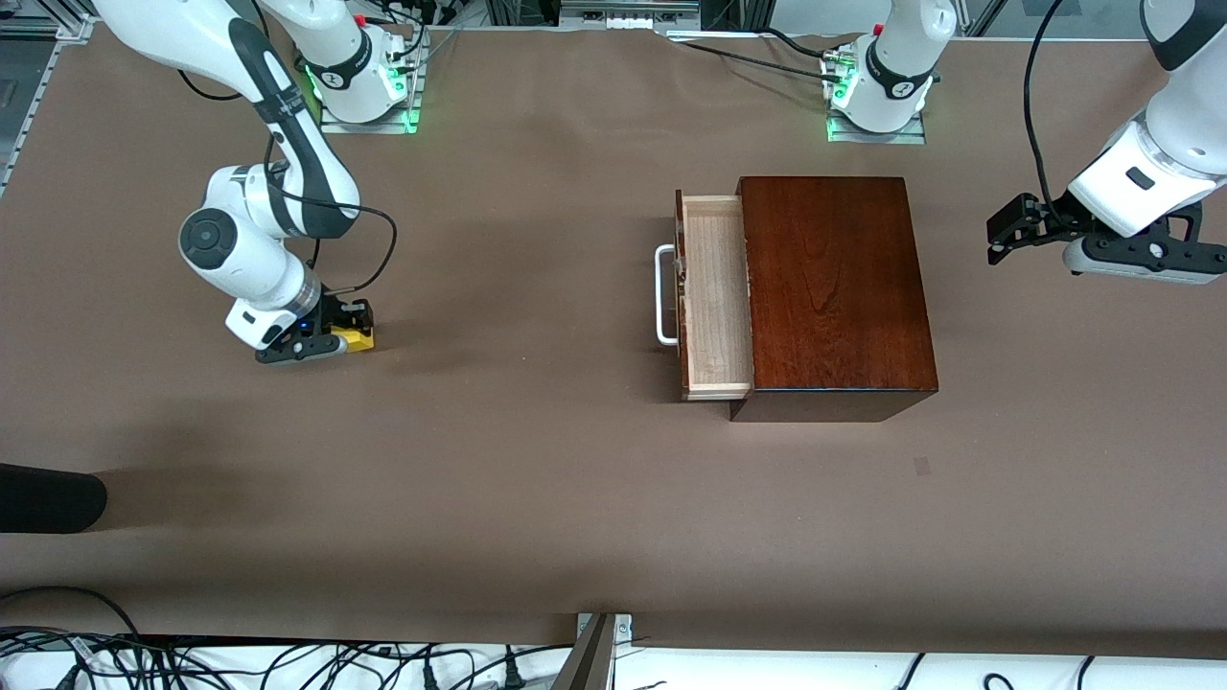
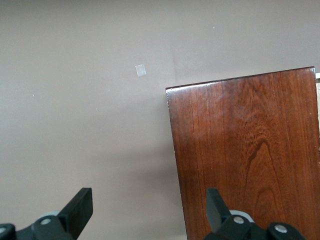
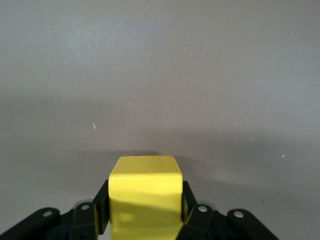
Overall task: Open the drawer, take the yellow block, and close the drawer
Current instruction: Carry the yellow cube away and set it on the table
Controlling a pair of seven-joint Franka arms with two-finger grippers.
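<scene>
The yellow block (image 1: 358,336) sits between the fingers (image 3: 102,202) of my right gripper (image 1: 347,337), which is shut on it, low at the table surface toward the right arm's end. In the right wrist view the yellow block (image 3: 145,192) fills the jaws. The drawer (image 1: 714,297) stands pulled out of the dark wooden box (image 1: 834,287), its white handle (image 1: 663,295) facing the right arm's end; its pale tray shows nothing inside. My left gripper (image 1: 997,237) hangs open in the air at the left arm's end, waiting. The left gripper (image 2: 148,207) looks down on the box (image 2: 250,150).
A dark rounded object (image 1: 48,498) lies at the table's edge near the front camera, at the right arm's end. A small pale patch (image 1: 921,466) marks the table nearer the camera than the box. Cables run along the front edge.
</scene>
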